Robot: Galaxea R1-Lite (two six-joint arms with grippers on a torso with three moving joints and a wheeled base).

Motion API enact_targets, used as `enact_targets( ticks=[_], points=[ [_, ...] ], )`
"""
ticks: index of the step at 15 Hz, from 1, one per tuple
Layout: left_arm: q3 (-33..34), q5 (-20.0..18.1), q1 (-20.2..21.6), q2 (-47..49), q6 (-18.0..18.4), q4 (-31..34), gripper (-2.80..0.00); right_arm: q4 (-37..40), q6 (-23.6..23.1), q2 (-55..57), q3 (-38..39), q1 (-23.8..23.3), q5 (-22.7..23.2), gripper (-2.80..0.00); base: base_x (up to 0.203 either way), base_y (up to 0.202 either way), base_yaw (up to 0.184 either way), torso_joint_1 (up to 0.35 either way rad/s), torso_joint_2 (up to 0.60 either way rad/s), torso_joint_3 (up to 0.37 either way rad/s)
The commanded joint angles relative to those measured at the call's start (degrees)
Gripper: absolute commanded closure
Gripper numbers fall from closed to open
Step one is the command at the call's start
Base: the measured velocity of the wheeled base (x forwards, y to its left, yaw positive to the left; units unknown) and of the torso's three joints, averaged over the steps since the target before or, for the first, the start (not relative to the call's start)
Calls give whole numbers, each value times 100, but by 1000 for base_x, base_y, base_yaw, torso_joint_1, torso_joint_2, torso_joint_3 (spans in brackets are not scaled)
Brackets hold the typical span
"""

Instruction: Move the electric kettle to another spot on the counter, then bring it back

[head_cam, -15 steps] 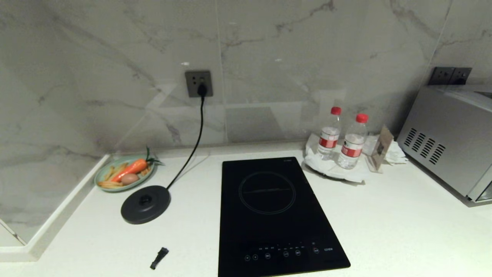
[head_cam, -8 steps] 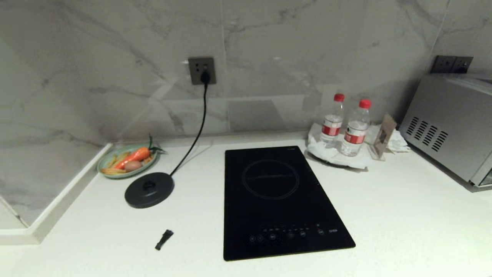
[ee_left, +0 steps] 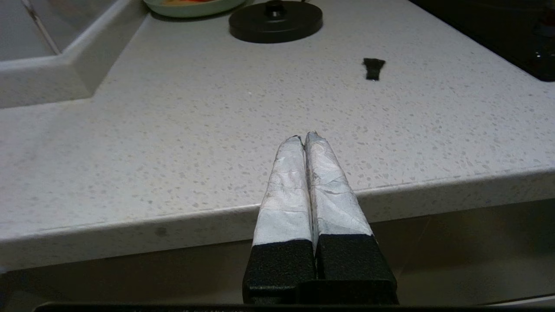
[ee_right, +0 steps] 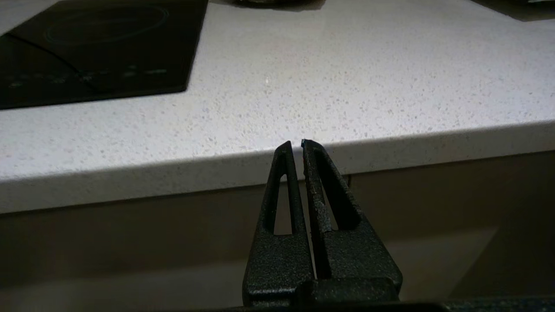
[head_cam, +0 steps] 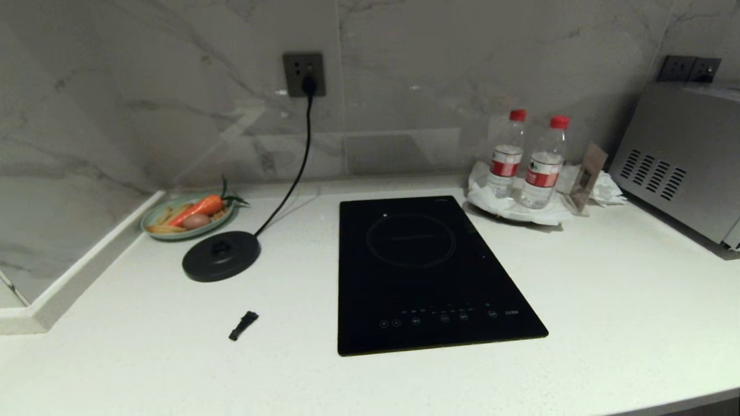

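My left gripper point(ee_left: 305, 138) and right gripper point(ee_right: 295, 145) hang closed and empty at the worktop point(head_cam: 607, 300) edge; the kettle base point(head_cam: 221, 255) stands bare.

Plenty of room on the counter point(head_cam: 607, 300) to my right of the induction hob point(head_cam: 430, 271), wide bare stretch up to the silver appliance point(head_cam: 679, 173). My left side is tighter: kettle base point(head_cam: 221, 255) with its cord point(head_cam: 298, 173) running up to the wall socket, the food plate point(head_cam: 188, 215) behind it, and a small black clip point(head_cam: 243, 325) out front. Two water bottles point(head_cam: 523, 159) crowd the back.
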Motion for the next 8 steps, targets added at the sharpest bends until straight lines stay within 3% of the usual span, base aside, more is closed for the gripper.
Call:
enact_targets(
  ticks=[1,8],
  points=[
    [1,-4,4,8,3,-3,0,2,2,0,0,2,0,0,0,0,0,-140,535,386],
    [1,-4,4,8,3,-3,0,2,2,0,0,2,0,0,0,0,0,-108,500,390]
  ],
)
